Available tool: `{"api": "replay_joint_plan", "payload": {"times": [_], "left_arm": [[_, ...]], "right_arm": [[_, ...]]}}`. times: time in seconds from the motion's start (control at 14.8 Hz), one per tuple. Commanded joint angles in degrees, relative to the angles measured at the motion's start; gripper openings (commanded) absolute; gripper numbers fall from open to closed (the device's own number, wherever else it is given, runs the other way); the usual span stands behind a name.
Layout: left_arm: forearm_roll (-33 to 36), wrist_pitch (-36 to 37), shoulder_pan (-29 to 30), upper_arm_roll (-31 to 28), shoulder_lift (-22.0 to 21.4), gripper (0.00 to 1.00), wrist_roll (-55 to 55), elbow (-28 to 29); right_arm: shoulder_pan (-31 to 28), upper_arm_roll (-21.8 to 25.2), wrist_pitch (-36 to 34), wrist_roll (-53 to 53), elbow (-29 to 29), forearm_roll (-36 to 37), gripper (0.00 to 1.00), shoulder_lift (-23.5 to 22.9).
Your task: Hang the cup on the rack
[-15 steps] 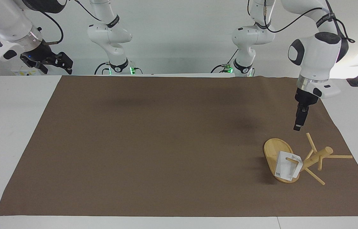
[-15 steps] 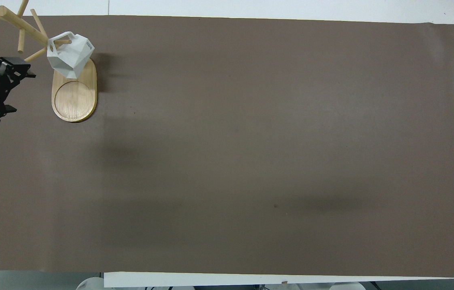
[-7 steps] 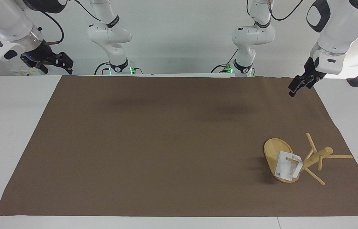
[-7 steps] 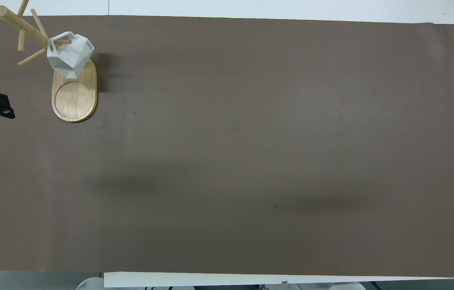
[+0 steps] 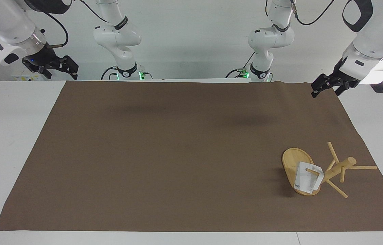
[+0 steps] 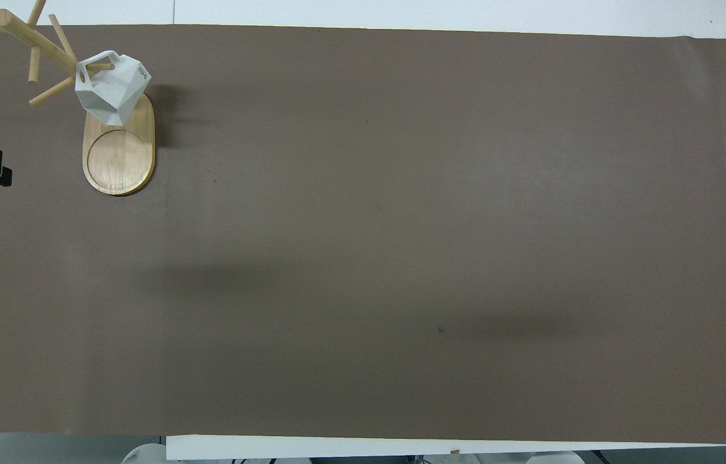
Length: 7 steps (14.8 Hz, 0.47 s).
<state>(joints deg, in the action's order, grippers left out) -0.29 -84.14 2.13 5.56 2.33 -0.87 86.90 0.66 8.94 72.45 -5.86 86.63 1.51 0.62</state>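
Facing view, cup (image 5: pixel 306 182) hung on rack (image 5: pixel 327 172), left hand (image 5: pixel 329 85) and right hand (image 5: pixel 55 66) empty at mat (image 5: pixel 164 153) corners, both open

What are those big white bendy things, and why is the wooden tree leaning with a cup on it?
The white bendy things are two robot arms. Each ends in a black tool with two fingers for picking things up. One picture looks at the robots from across the table; the other looks down from above them.

A brown mat covers the table. On it, toward the left arm's end, stands a wooden rack for cups. In these pictures it looks tilted, but I cannot tell whether it really leans. A white cup hangs from one of its pegs by the handle, over the rack's flat base.

Neither arm holds anything. The left tool is up in the air over the mat's end beside the rack. The right tool waits at the other end.
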Motion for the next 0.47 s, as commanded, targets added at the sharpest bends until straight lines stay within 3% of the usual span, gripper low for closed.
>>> {"api": "replay_joint_plan", "payload": {"times": [0.0, 0.41], "left_arm": [[-0.85, 2.67, 0.51, 0.33, 2.33, 1.0, 1.66, -4.2], [-1.64, 2.66, 0.68, 0.24, 2.33, 1.0, 1.66, -4.29]], "right_arm": [[-0.31, -0.41, -0.2, 0.32, 1.0, 0.07, 1.0, 1.05], [-0.31, -0.41, -0.2, 0.32, 1.0, 0.07, 1.0, 1.05]]}}
